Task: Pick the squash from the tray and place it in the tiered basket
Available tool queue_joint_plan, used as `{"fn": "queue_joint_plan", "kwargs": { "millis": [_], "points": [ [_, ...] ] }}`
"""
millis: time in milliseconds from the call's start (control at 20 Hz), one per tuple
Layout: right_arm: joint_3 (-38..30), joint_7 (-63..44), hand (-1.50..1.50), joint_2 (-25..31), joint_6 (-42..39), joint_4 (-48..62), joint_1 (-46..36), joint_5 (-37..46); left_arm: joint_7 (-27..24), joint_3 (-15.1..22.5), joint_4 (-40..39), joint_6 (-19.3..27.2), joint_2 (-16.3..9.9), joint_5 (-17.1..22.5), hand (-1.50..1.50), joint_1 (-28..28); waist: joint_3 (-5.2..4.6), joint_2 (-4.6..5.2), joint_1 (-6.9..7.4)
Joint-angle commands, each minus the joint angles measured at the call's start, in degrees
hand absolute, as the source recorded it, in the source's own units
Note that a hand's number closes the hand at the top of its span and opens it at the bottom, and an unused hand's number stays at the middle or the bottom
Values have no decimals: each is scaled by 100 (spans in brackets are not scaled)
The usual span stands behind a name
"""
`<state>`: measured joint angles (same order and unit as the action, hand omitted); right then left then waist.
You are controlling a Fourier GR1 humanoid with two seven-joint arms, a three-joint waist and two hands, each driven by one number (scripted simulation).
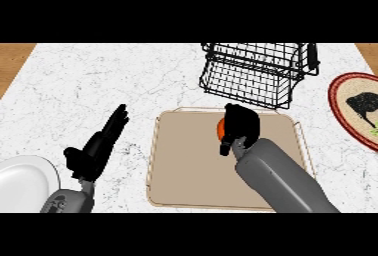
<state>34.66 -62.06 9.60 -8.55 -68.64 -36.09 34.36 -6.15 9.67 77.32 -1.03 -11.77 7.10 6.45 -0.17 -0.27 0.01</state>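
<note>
- The squash (220,128) is mostly hidden: only an orange sliver shows at the left side of the right hand (240,125), over the far part of the tray (184,170).
- The right hand's black fingers (238,114) are curled down round the squash, clamped on it; whether the squash touches the tray or is lifted cannot be told.
- The grey right forearm (280,180) crosses the tray's right half and hides part of its near right corner.
- The tray is a flat tan rectangle with rounded corners and a pale raised rim, lying on the white, grey-veined marble worktop (88,85).
- The tiered basket (255,72) is black wire mesh, standing just beyond the tray's far right corner; its top is cut off by the view's upper edge.
- The left hand (96,150) shows left of the tray, fingers straight and close together, holding nothing.
- A smooth white plate (26,182) is cut off at the lower left, next to the left wrist.
- A plate with a red patterned rim and a dark bird-like figure (358,107) is cut off at the right edge.
- Brown wood shows at both far corners.
</note>
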Motion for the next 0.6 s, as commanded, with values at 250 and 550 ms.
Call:
{"fn": "queue_joint_plan", "kwargs": {
  "millis": [250,550],
  "points": [
    [-349,323,150,-341,51,-561,580,1010,107,-186,76,-179,133,-200,0,66,17,21,1],
    [-1025,1550,150,744,89,-435,926,877,-136,-325,-262,-281,170,-180,0,139,18,26,-62]
  ]
}}
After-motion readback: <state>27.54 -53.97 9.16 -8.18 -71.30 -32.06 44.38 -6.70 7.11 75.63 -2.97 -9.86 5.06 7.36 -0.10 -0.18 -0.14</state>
